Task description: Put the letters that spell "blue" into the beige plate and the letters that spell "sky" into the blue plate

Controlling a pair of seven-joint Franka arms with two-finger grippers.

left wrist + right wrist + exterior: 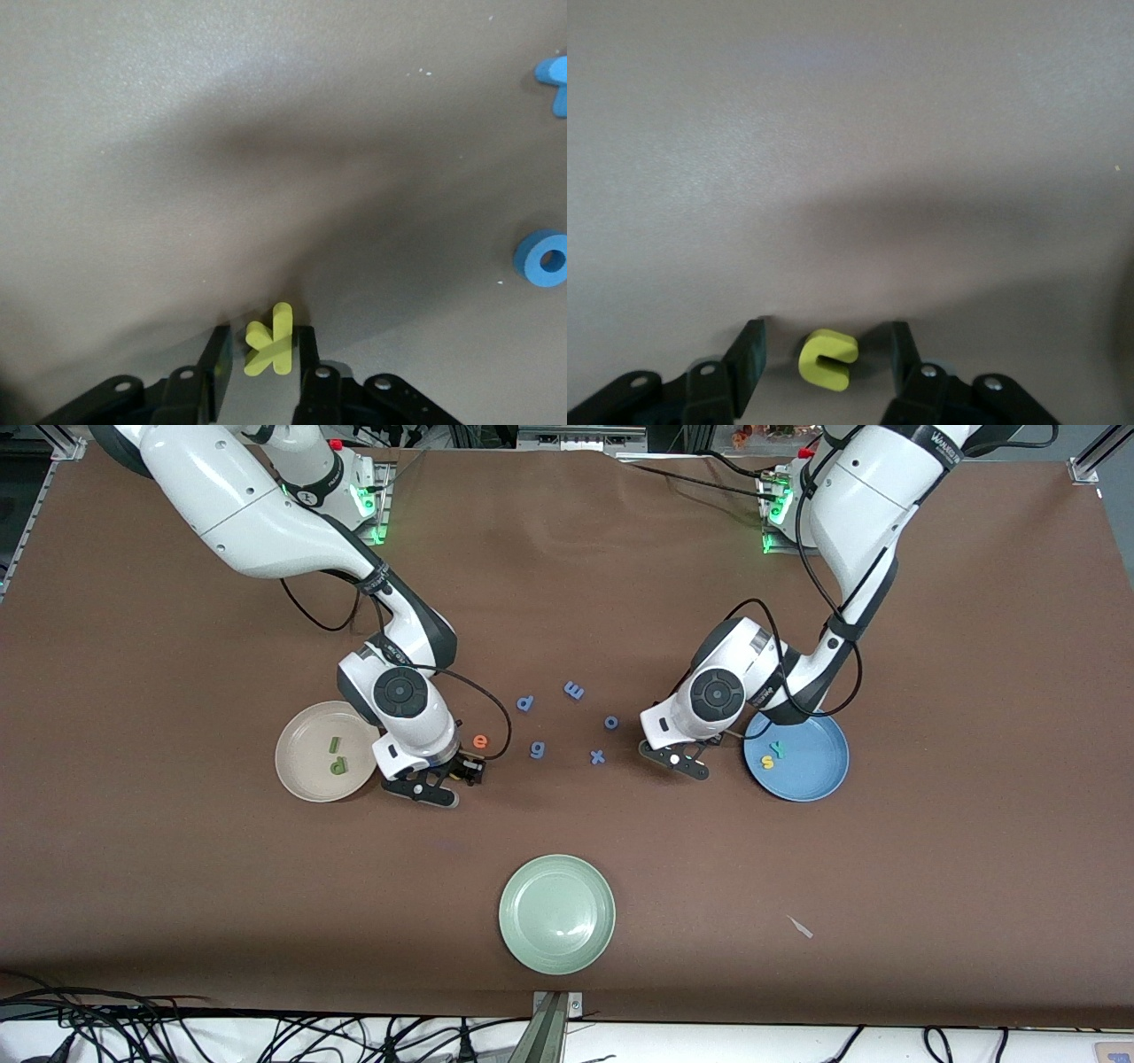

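Our left gripper [263,354] has its fingers close around the yellow k [270,341]; squeeze gently, then lift straight up. Our right gripper [827,359] stands wide around the yellow u [827,359], so close evenly.

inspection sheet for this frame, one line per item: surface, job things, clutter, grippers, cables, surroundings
Surface: brown table, small pale scrap on it.
Job things: beige plate holds green l and b; orange e on the table beside it; blue plate holds s and y.
Clutter: blue-purple letters mid-table; green plate, nothing in it.
Grippers: left gripper down at the table, fingers either side of yellow k; right gripper open around yellow u.
Cables: black leads on both arms.
Surroundings: cable tangle along the near edge.
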